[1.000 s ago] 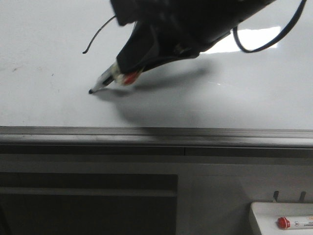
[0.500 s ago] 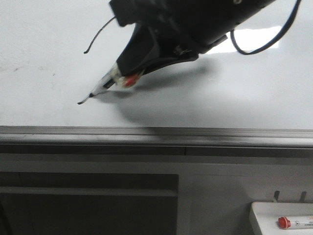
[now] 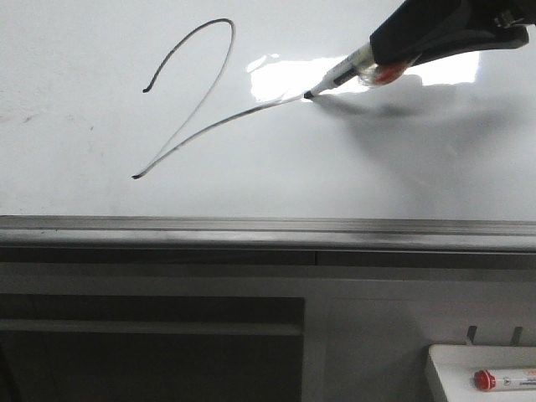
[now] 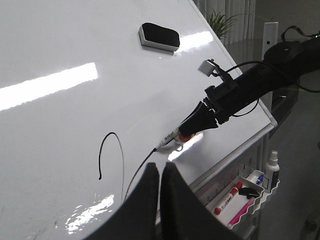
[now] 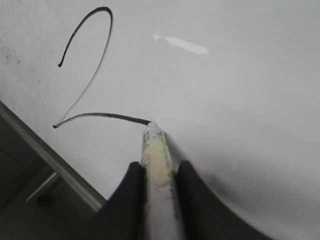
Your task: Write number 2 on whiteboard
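The number 2 [image 3: 151, 165] stands in thin black line on the whiteboard [image 3: 75, 126], with a hooked top and a long tail rising to the right. My right gripper [image 3: 383, 65] is shut on a white marker [image 3: 339, 77] whose black tip touches the end of that tail. The right wrist view shows the marker [image 5: 155, 150] clamped between the fingers, its tip at the end of the number 2's [image 5: 107, 115] tail. My left gripper [image 4: 161, 167] is shut and holds nothing. It hangs off the board, below the number 2 [image 4: 101, 150].
A grey metal rail [image 3: 251, 226] runs along the board's lower edge. Below it on the right, a white tray [image 3: 444, 368] holds a red-capped marker [image 3: 502, 381]. A black eraser [image 4: 159, 37] sticks to the board farther off. A spray bottle [image 4: 272, 167] stands by the tray.
My right gripper has carried the marker from the stroke's bottom-left corner up and to the right, drawing the long tail. The arm no longer covers the upper curve.
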Tool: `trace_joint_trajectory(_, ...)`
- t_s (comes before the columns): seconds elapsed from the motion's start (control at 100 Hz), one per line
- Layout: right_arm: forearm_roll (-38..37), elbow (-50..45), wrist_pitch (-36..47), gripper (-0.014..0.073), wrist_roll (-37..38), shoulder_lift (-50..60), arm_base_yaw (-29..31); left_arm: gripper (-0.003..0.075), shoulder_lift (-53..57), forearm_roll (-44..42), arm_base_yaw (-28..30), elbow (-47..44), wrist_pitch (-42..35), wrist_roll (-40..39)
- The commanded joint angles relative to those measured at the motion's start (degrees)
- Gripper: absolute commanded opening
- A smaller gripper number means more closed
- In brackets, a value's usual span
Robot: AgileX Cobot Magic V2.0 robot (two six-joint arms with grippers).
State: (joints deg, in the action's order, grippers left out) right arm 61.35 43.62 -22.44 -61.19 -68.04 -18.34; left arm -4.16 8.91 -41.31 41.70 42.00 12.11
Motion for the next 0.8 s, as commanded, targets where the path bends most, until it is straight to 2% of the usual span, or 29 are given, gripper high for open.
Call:
trace_joint_trajectory(0.0,-0.64,0.82,9.40,-0.0050,-0.19,0.24,1.98,-0.0020,-0.93,0.93,-0.23,1.00,-5.09,-0.71)
trace_joint_trajectory(0.22,3.05,5.31,-3.83,-0.0050,-0.19,6.44,-0.54,-0.0020,-0.93,3.26,-0.23,1.00,-5.09,-0.71)
trace_joint_trajectory(0.36,3.43,11.34,-9.36,-0.0050,-0.19,11.12,-7.24,-0.0010,-4.56,6.39,-0.23,1.00,-5.09,0.33)
trace_joint_trajectory(0.43,3.43,14.01,-9.36,-0.0050,-0.19,11.76,-11.44,0.0057,-8.40,9.74,-0.23,1.40,-5.09,4.49)
trace_joint_trajectory(0.55,-0.24,16.53,-8.58,-0.0050,-0.19,10.57,-18.73,0.0294,-16.79,16.75,-0.23,3.98,-4.98,15.20)
trace_joint_trajectory(0.62,-4.41,16.53,-8.25,-0.0050,-0.19,9.33,-22.64,0.0398,-21.72,19.45,-0.23,6.49,-4.30,19.05)
trace_joint_trajectory(0.67,-6.65,16.53,-8.85,-0.0050,-0.19,8.04,-25.15,0.0421,-24.90,20.51,-0.23,8.59,-2.85,20.41)
trace_joint_trajectory(0.79,-7.36,16.53,-8.52,-0.0050,-0.19,5.23,-30.86,0.0420,-31.47,20.75,-0.23,13.79,4.39,22.47)
